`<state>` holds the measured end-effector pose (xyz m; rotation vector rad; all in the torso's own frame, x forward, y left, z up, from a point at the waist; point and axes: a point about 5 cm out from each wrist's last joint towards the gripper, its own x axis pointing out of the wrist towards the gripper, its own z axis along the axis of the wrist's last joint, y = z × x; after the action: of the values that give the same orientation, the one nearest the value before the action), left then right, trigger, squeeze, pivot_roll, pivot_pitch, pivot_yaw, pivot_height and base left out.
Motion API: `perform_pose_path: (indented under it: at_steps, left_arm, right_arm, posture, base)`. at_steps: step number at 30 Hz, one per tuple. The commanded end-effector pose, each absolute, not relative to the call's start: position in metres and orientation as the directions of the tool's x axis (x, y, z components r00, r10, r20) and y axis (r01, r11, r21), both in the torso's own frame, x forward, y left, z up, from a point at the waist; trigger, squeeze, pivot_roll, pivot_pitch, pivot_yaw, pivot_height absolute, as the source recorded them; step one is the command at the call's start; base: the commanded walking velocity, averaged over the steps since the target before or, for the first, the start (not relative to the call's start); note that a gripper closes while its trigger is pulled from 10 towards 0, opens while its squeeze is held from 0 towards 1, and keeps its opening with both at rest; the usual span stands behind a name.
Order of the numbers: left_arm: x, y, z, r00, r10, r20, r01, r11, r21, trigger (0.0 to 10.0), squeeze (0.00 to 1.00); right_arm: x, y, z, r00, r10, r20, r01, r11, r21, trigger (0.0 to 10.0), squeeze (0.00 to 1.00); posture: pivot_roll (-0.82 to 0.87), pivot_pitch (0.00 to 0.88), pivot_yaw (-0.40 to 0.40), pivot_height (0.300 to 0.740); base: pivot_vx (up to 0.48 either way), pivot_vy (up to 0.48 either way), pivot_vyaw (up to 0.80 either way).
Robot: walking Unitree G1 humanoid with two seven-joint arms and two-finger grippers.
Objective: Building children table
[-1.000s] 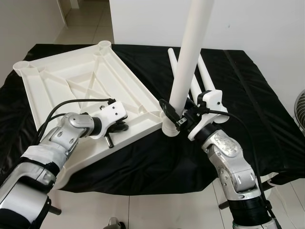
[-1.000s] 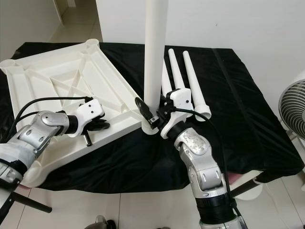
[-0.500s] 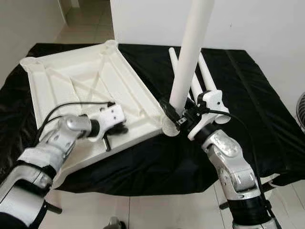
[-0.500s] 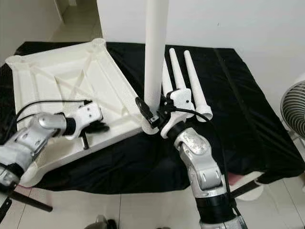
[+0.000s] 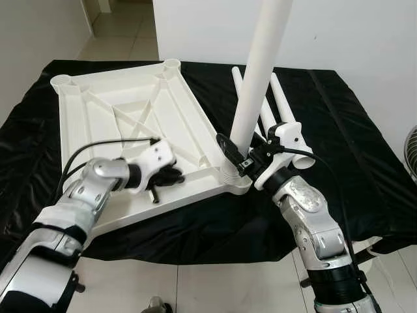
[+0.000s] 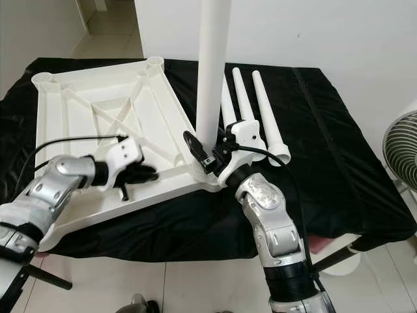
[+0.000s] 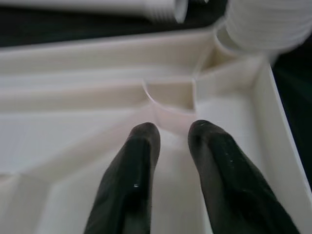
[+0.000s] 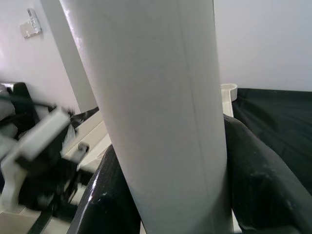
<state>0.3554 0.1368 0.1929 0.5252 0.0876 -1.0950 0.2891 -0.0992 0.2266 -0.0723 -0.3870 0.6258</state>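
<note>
The white tabletop (image 5: 117,124) lies upside down on the black cloth, ribs facing up. My left gripper (image 5: 166,177) is moving over it near the front rim. Its fingertips (image 7: 144,134) stand a narrow gap apart above the plastic with nothing between them. My right gripper (image 5: 240,156) is shut on a thick white leg (image 5: 260,72) and holds it upright. The leg's foot stands at the corner socket (image 5: 229,175) at the tabletop's near right. In the right wrist view the leg (image 8: 161,107) sits between both black fingers (image 8: 258,170). Spare legs (image 5: 280,104) lie behind.
The black-covered table (image 5: 365,163) ends close in front of me, with tiled floor below. A fan (image 6: 401,147) stands at the far right. A white wall rises behind the table.
The tabletop has swung to the right with my left gripper over it, bringing its near-right corner under the leg's foot. The right gripper and leg stayed put.
</note>
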Motion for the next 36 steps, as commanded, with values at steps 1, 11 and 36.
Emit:
perform_pose_path:
  at_steps: [1,11,36]
  left_arm:
    - [0.368,0.147,0.201,0.709,-0.682,-0.181,0.685,0.606,0.404,10.0,0.98]
    - [0.332,0.182,0.222,0.738,-0.667,-0.102,0.669,0.704,0.238,10.0,0.00]
    - [0.272,0.170,0.239,0.620,-0.764,-0.178,0.784,0.593,0.184,10.0,0.00]
  right_arm:
    - [0.288,-0.100,0.231,0.734,0.579,0.356,-0.549,0.814,-0.191,10.0,0.00]
    - [0.288,-0.115,0.227,0.775,0.508,0.375,-0.481,0.860,-0.172,10.0,0.00]
    - [0.313,-0.115,0.194,0.820,0.471,0.325,-0.463,0.880,-0.105,10.0,0.00]
  posture:
    - [-0.02,0.097,0.005,0.740]
    - [-0.02,0.062,0.028,0.740]
    - [0.02,0.079,0.031,0.740]
  base:
    - [0.000,0.000,0.00]
    - [0.000,0.000,0.00]
    - [0.000,0.000,0.00]
